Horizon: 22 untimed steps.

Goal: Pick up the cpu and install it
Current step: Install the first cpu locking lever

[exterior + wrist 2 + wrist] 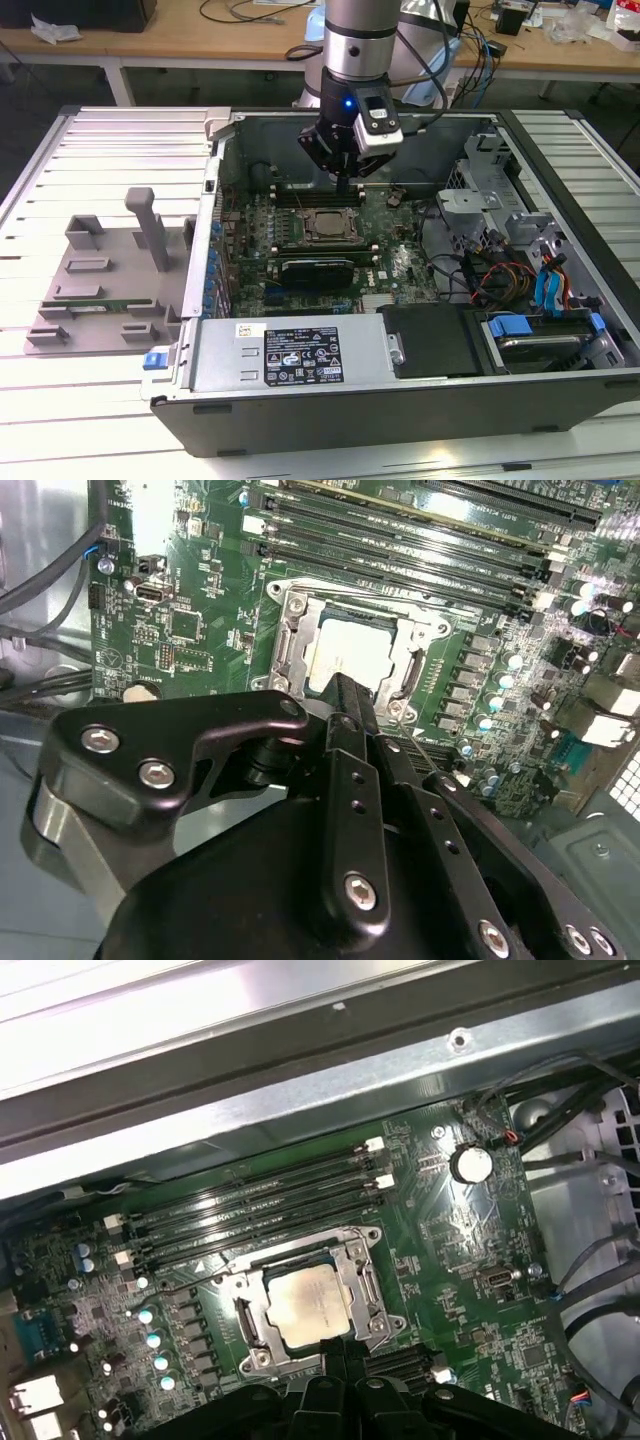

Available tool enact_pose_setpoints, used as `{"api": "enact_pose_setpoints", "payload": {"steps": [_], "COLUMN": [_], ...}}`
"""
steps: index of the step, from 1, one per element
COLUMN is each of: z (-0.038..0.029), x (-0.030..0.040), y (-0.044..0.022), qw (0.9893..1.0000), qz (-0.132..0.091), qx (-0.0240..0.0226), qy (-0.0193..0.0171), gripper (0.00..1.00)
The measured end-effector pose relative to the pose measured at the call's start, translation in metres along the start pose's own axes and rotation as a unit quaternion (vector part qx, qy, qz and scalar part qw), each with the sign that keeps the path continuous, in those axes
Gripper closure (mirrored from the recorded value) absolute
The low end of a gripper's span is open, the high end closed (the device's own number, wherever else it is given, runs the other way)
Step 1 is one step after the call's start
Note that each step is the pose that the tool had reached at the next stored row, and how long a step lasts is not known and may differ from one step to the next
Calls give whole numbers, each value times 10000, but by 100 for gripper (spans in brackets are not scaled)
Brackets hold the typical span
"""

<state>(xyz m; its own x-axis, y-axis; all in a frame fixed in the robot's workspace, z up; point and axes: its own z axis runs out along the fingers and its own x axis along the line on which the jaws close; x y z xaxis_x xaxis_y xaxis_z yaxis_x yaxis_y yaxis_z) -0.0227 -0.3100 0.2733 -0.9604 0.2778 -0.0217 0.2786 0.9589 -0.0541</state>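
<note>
Poised just over edge of cpu (308, 1305) seated within socket frame (365, 1290), jaws clenched, empty; open room above motherboard (440, 1250).

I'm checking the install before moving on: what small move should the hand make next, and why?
Probably lift the hand straight up a little. The chip already lies flat inside the socket frame, and the hand hangs shut close over its edge, holding nothing, so backing off would clear it.
</note>
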Motion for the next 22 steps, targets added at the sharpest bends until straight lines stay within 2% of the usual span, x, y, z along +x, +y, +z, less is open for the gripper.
{"api": "enact_pose_setpoints", "payload": {"steps": [6,14,22], "z": [0,0,0], "x": [0,0,0], "y": [0,0,0], "qw": [9997,9987,9968], "qz": [-233,-509,-797], "qx": [-5,-11,-17], "qy": [-13,-28,-43], "gripper": [89,89,89]}}
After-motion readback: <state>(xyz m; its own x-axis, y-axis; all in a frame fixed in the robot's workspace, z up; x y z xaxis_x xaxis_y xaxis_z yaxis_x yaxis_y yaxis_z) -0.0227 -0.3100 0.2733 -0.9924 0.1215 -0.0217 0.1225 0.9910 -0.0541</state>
